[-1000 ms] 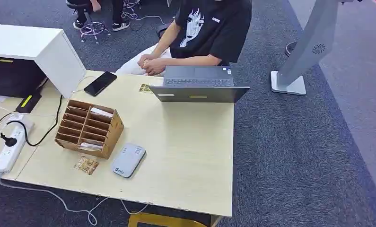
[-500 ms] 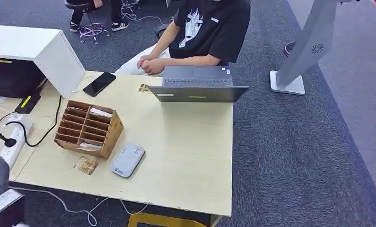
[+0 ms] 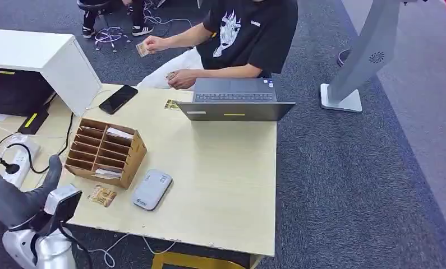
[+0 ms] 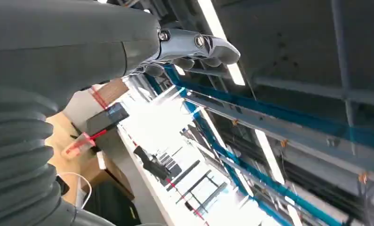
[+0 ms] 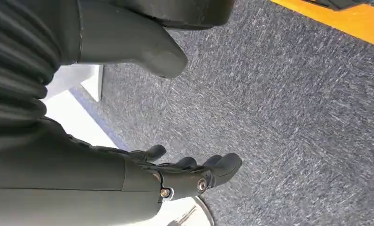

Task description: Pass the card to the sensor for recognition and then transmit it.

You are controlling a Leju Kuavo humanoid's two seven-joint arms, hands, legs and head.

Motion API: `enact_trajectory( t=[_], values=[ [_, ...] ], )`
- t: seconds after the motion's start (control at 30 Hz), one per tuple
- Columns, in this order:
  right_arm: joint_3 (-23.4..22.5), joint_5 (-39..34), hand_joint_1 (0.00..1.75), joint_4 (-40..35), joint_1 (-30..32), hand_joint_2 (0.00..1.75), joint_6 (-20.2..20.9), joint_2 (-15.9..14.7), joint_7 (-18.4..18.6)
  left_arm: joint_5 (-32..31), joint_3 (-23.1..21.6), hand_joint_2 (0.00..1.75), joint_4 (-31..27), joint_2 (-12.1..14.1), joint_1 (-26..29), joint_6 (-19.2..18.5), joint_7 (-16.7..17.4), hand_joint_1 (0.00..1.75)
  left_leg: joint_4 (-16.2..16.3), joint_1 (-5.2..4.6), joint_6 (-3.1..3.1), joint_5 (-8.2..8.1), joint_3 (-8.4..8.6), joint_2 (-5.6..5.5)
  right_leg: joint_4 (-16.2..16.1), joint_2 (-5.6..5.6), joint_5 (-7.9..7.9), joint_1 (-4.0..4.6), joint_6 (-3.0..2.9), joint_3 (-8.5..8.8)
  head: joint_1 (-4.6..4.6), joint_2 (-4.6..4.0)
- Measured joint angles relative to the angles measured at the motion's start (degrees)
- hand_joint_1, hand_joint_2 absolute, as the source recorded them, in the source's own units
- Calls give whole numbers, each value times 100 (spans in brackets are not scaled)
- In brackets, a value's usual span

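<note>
A patterned brown card (image 3: 102,195) lies on the table near its front left edge. Just right of it lies the flat grey-white sensor (image 3: 152,189). My left hand (image 3: 24,199) is raised at the table's front left corner, left of the card and apart from it. Its thumb points up, and in the left wrist view the left hand (image 4: 128,37) holds nothing, fingers (image 4: 194,44) stretched out. My right hand (image 5: 128,174) hangs over grey carpet with fingers apart and nothing in it.
A wooden slotted card box (image 3: 105,151) stands behind the card. A person (image 3: 248,33) sits at the far side behind an open laptop (image 3: 234,101), holding up a card (image 3: 142,49). A phone (image 3: 118,98), a power strip (image 3: 10,179) and a white cabinet (image 3: 41,56) lie to the left.
My left arm has risen into view at the front left corner of the table. The person has lifted one hand with a card away from the laptop.
</note>
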Motion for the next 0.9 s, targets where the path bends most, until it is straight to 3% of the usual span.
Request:
enact_trajectory(
  t=[0.2, 0.4, 0.5, 0.73, 0.9],
  values=[
    [0, 92, 0, -13, -107, 175, 158, -7, 39, -934, 24, 175, 1078, 236, -851, 0, 22, 0, 0, 1, 0, 18, -2, 0, 1, -2, 11, 1, 2, 2, 0, 0],
    [2, 120, 0, -66, -158, 175, 256, -7, 55, -1593, 31, 175, 2017, 556, -1508, 2, 740, 0, 0, 0, 1, 20, -2, 2, 3, 2, 18, 0, 1, -3, -2, 0],
    [2, 120, 0, -79, -162, 175, 300, -7, 52, -1680, -4, 175, 2314, 676, -1693, 2, 829, 0, 0, 0, 1, 20, -6, 2, 3, 1, 17, 0, 2, -5, -2, 0],
    [2, 155, 0, -105, -188, 175, 330, -7, 63, -1993, -37, 175, 2452, 682, -1837, 4, 632, 0, 1, -2, 2, 20, -13, 2, 2, 1, 17, -2, 2, -11, 0, 0],
    [2, 217, 0, -111, -207, 175, 389, -7, 79, -2377, -17, 175, 2299, 578, -1899, 9, 68, 0, 1, -1, 2, 20, -15, 1, 2, -1, 18, -1, 3, -10, 0, 0]
  ],
)
